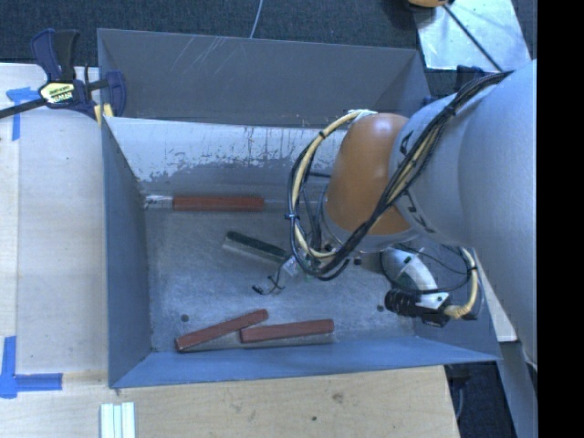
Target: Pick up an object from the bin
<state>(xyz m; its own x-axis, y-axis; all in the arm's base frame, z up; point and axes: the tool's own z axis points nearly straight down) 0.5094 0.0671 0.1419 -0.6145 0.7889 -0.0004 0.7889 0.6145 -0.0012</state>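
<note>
Camera view: gripper (288, 266) half-hidden under cables (307, 164)

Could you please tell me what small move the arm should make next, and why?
Probably a small shift toward the view's left. The gripper sits by the right end of the dark thin bar lying mid-bin, not over its middle, and a small wire piece lies close beside it. Centring on the bar first should give a cleaner grasp.
</note>
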